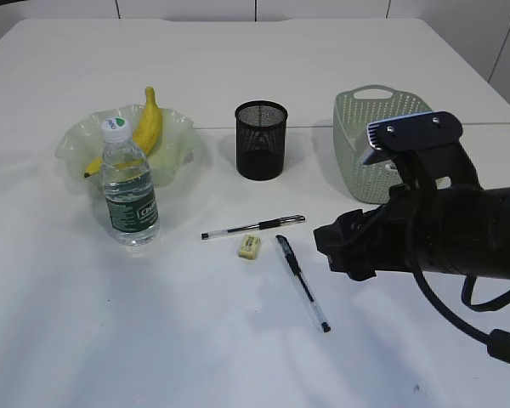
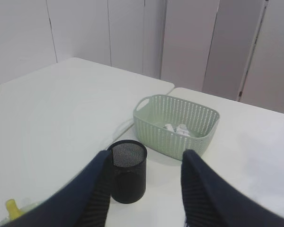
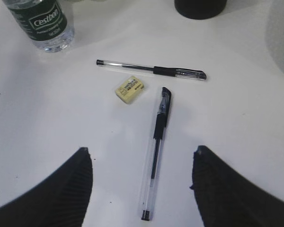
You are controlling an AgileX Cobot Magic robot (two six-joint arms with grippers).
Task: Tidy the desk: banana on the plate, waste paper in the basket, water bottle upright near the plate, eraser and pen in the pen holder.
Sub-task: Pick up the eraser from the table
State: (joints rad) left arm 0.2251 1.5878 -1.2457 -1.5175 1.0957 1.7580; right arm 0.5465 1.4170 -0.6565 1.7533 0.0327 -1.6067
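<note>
The banana [image 1: 149, 127] lies in the green plate [image 1: 72, 144]. The water bottle [image 1: 129, 191] stands upright just in front of it. The black pen holder [image 1: 261, 140] stands mid-desk, with the basket [image 1: 365, 153] to its right. In the left wrist view the waste paper [image 2: 177, 129] lies inside the basket [image 2: 175, 125]. Two pens [image 3: 151, 70] [image 3: 156, 146] and the eraser [image 3: 129, 89] lie on the desk [image 1: 110, 323]. My right gripper [image 3: 142, 150] hangs open over the nearer pen. My left gripper [image 2: 147, 153] is open and empty, raised, with the pen holder [image 2: 128, 170] beyond it.
My right arm [image 1: 442, 229] reaches in from the right edge and covers part of the basket's front. A seam between two tabletops [image 1: 306, 127] runs behind the pen holder. The left arm does not show in the exterior view.
</note>
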